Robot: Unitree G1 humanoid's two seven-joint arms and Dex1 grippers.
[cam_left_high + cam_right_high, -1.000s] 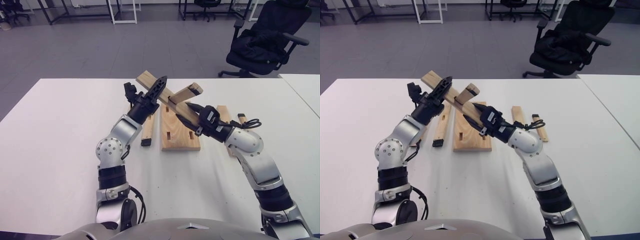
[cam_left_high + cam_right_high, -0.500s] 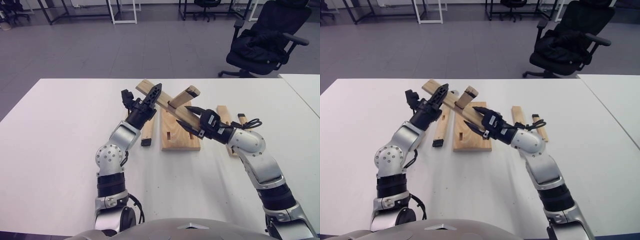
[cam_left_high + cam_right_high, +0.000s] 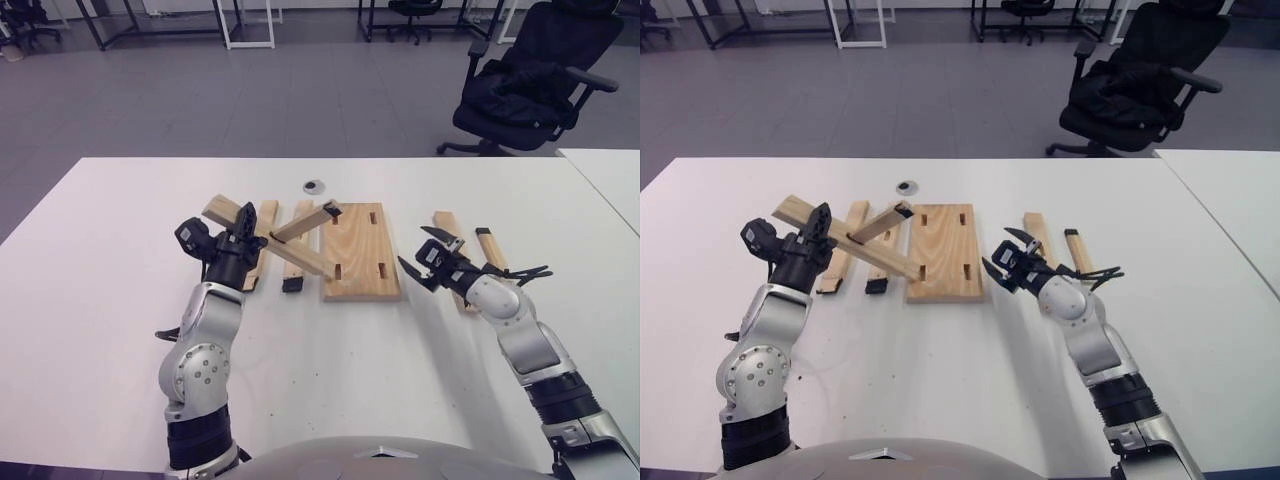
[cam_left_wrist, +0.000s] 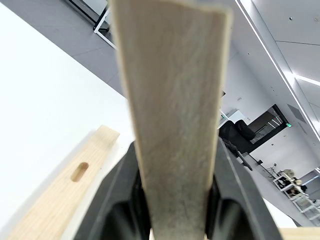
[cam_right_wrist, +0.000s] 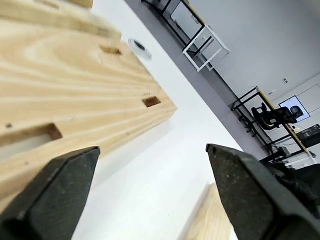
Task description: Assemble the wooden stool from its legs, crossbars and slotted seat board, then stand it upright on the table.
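Note:
The slotted seat board (image 3: 362, 250) lies flat on the white table (image 3: 100, 270). My left gripper (image 3: 240, 243) is shut on a long wooden bar (image 3: 300, 258) that slants low over the table, left of the board. A shorter piece (image 3: 305, 220) crosses this bar and sticks up towards the back. In the left wrist view the bar (image 4: 170, 115) is clamped between the black fingers (image 4: 120, 195). My right gripper (image 3: 415, 250) is open just right of the board, with nothing in it. In the right wrist view the board (image 5: 65, 100) lies beyond the spread fingers (image 5: 55, 195).
Two loose wooden pieces (image 3: 293, 262) lie flat under the held bar, left of the board. Two more (image 3: 447, 226) lie right of the board, behind my right gripper. A small round disc (image 3: 315, 186) sits behind the board. An office chair (image 3: 530, 80) stands beyond the table.
My left arm has drawn back to the left and lowered the crossed bars toward the table. My right gripper has come off the bar, opened, and pulled back to the board's right side.

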